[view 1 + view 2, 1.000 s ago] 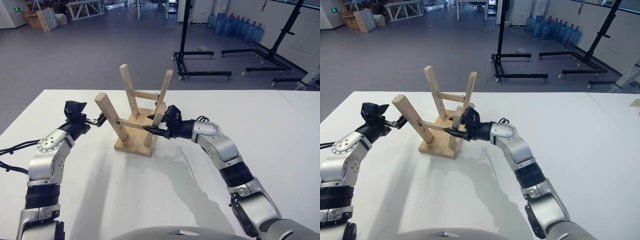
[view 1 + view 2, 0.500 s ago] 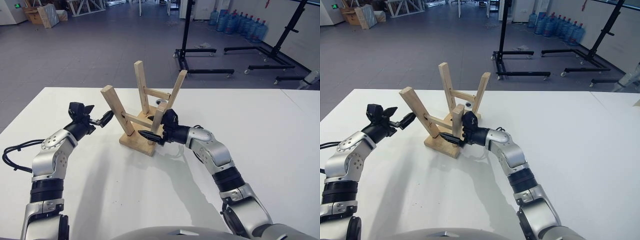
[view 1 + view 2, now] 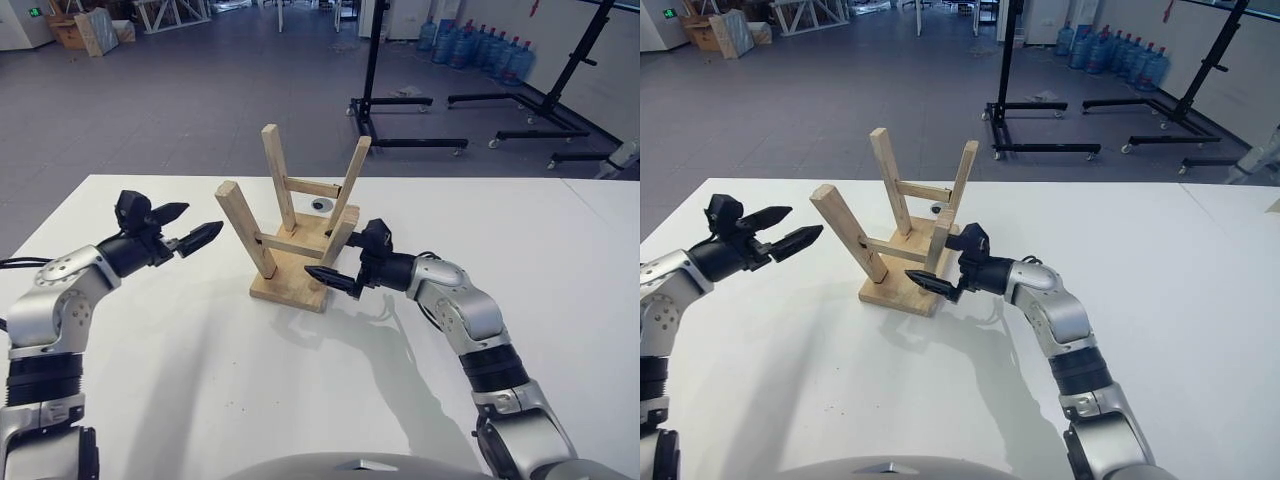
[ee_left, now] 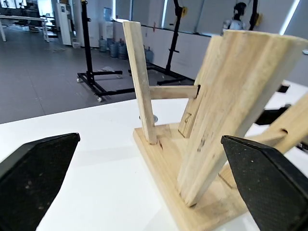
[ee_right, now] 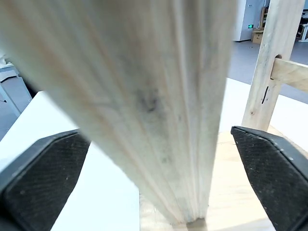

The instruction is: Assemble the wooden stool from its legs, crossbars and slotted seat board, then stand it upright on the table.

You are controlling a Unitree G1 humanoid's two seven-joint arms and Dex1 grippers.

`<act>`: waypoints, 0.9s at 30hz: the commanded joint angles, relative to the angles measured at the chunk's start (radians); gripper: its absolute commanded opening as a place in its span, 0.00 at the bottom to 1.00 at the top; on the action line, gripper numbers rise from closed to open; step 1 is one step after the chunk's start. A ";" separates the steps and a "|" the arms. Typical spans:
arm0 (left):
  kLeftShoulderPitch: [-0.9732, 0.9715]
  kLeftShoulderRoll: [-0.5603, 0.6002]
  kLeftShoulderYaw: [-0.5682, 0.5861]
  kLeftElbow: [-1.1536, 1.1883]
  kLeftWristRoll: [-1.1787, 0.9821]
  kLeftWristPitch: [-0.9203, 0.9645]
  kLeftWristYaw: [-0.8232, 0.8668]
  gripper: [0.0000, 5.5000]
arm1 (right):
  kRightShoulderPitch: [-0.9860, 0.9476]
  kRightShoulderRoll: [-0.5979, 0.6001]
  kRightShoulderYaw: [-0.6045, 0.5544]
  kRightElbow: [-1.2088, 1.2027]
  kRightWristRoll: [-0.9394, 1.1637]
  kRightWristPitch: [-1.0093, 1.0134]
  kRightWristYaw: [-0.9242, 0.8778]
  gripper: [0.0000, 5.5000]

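The wooden stool [image 3: 297, 240] stands upside down on the white table [image 3: 200, 380], seat board [image 3: 285, 288] flat on the surface and its legs pointing up, joined by crossbars [image 3: 312, 187]. My left gripper [image 3: 203, 218] hovers open a short way left of the outer leg [image 3: 243, 228], touching nothing; the left wrist view shows its pads [image 4: 38, 178] wide apart with the stool [image 4: 211, 110] ahead. My right gripper [image 3: 335, 268] is open at the near right leg [image 3: 338, 243]. That leg [image 5: 159, 96] stands between its pads [image 5: 269, 163].
A small round grey object [image 3: 320, 204] lies on the table just behind the stool. Beyond the far table edge are black metal racks [image 3: 400, 110] on the floor. Bare tabletop lies in front of the stool and to both sides.
My left gripper has drawn back to the left, away from the outer leg it was touching, and kept its fingers wide open. My right gripper has opened wider at the near leg.
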 commanded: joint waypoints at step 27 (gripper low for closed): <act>-0.158 -0.148 -0.116 -0.069 0.075 -0.021 0.172 0.98 | -0.038 0.141 -0.062 0.146 -0.237 -0.252 -0.459 0.95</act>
